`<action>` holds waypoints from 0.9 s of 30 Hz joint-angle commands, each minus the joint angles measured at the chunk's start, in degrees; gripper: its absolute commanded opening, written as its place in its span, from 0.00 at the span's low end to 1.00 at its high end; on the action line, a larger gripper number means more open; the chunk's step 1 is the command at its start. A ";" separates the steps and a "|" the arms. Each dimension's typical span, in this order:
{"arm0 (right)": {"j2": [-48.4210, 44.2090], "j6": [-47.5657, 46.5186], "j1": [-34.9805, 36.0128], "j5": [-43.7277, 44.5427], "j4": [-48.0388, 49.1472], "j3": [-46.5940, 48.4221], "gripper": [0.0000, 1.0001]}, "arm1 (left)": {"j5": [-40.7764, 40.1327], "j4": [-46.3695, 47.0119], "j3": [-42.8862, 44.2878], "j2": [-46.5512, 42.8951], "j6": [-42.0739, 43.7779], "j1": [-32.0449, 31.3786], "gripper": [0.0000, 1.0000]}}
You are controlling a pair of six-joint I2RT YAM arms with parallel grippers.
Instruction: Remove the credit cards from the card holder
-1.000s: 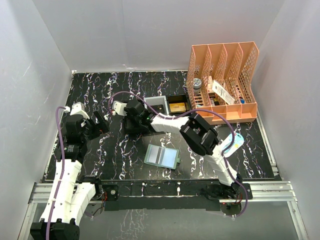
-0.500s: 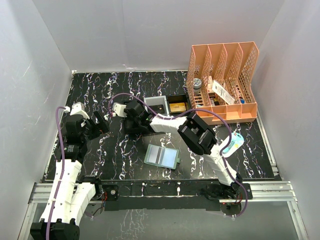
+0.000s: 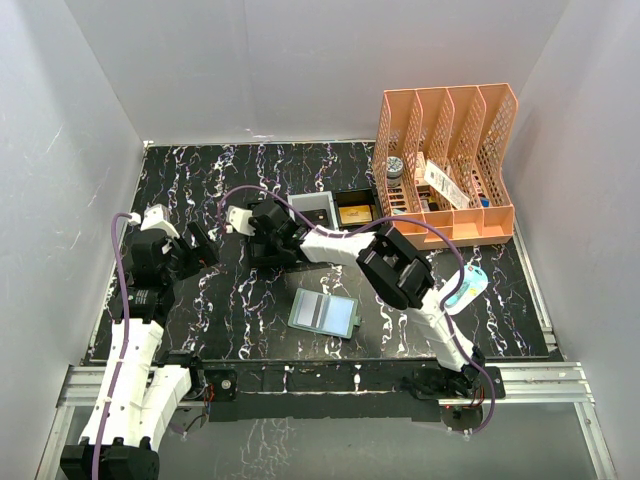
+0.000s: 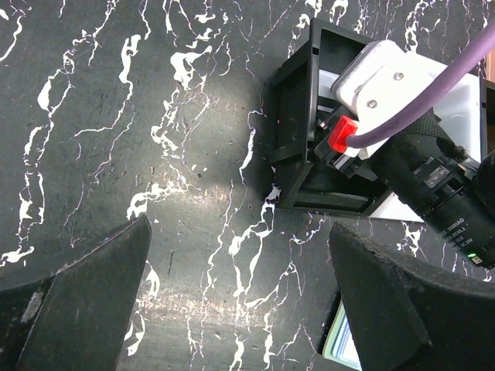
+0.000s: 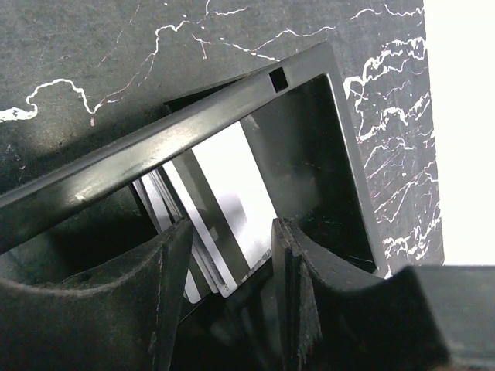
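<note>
The sage-green card holder (image 3: 324, 314) lies open on the black marbled table, pale blue-green inside up; its corner shows in the left wrist view (image 4: 340, 349). My right gripper (image 3: 264, 238) reaches far left over a small black tray (image 4: 298, 139). In the right wrist view its jaws (image 5: 228, 239) stand a little apart inside that tray (image 5: 155, 147). Several credit cards (image 5: 232, 201), grey with pale glare, lie fanned in the tray below the fingers. My left gripper (image 3: 203, 247) is open and empty, left of the tray, its fingers wide apart (image 4: 238, 232).
A white tray (image 3: 318, 210) and a black tray (image 3: 355, 212) holding a gold item stand behind the wallet. An orange file organiser (image 3: 445, 165) fills the back right. A white and blue object (image 3: 466, 290) lies at the right. White walls enclose the table.
My right arm's elbow and forearm have shifted slightly left. The wallet and the left arm have not moved.
</note>
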 commanded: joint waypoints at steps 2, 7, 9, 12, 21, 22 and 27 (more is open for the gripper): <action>-4.83 5.03 -0.65 -2.04 -0.75 4.72 0.44 | 0.98 0.52 -0.39 -0.59 0.59 0.29 0.99; -7.44 16.27 -1.75 -5.16 -2.10 5.46 0.45 | 1.13 0.55 -0.41 -0.48 0.59 0.28 0.99; -8.45 21.44 -1.85 -5.60 -2.50 5.15 0.45 | 1.26 0.61 -0.39 -0.40 0.59 0.26 0.99; -9.69 33.30 -1.85 -4.62 -3.58 5.06 0.41 | 1.31 0.70 -0.45 -0.39 0.59 0.31 0.99; -6.59 66.06 -1.96 -5.97 -18.96 11.33 0.16 | 1.38 0.52 -0.42 0.03 0.59 0.30 0.99; -5.21 67.22 -1.94 -5.98 -21.26 13.28 0.13 | 1.40 0.52 -0.42 0.05 0.52 0.29 0.99; 1.80 70.99 -1.96 -7.19 -32.88 23.09 0.07 | 1.63 0.52 -0.37 0.21 0.43 0.26 0.99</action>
